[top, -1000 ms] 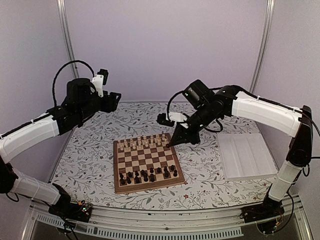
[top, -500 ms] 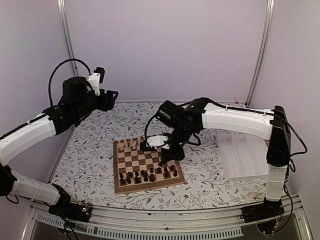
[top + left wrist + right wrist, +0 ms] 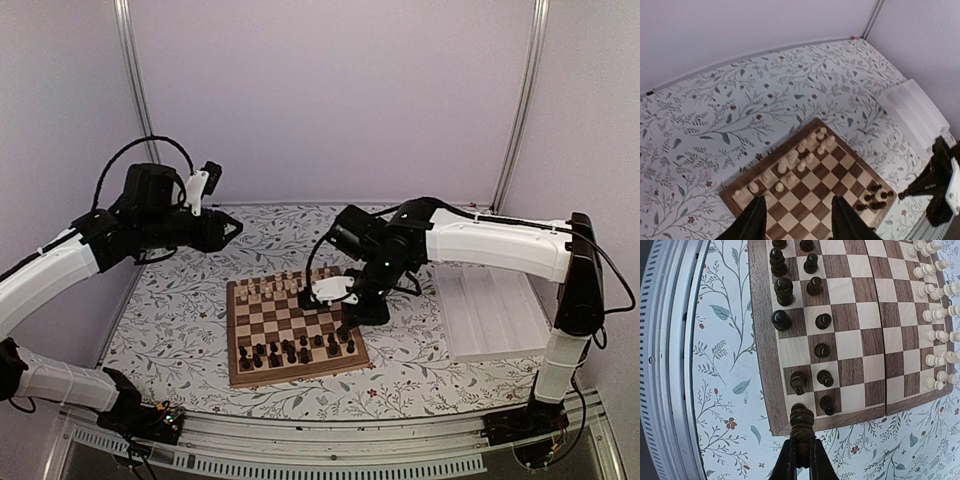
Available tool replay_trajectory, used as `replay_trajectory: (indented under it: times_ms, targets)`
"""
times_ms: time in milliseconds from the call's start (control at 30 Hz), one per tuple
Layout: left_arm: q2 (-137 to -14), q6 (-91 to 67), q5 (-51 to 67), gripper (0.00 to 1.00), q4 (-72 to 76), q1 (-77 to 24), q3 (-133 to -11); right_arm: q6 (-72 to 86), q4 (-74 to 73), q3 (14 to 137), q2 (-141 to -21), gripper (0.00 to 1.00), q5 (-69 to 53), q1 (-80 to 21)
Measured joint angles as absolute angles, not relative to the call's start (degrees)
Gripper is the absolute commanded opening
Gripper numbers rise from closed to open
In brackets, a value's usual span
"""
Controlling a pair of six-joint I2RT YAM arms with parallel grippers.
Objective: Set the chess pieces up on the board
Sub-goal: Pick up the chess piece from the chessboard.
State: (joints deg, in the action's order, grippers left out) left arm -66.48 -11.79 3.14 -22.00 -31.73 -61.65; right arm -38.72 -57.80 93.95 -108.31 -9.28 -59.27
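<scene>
The right gripper [image 3: 802, 446] pinches a turned, ringed dark wooden chess piece [image 3: 802, 421] over the checkered board's [image 3: 762, 365] four-o'clock border; the left gripper [image 3: 799, 220] hangs part-open, empty.

Dark pieces [image 3: 290, 350] upright on board's [image 3: 298, 376] near rows; one piece [image 3: 802, 422] gripped upright over the corner border.

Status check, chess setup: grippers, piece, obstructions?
Right gripper shut on a dark chess piece, at the board's near right corner. Left gripper open, empty, raised off the far-left side. Dark pawns stand close beside that corner.
</scene>
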Motion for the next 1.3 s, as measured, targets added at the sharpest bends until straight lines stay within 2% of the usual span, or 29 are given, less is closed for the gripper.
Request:
replay_trajectory:
  times_ms: [300, 600, 1300]
  targets:
    - [-64.5, -18.8, 6.2, 0.43, -42.9, -46.8, -54.6, -39.1, -57.3, 92.1, -101.1, 0.00, -9.1, -56.8]
    - [-74.7, -21.9, 2.2, 0.43, -48.9, -57.0, -54.3, -39.1, -56.9, 89.9, -99.3, 0.00, -9.1, -56.5]
    - [-83.8, -22.1, -2.9, 0.32, -50.0, -59.1, -56.6, -39.1, -55.3, 87.9, -97.1, 0.00, -8.8, -56.1]
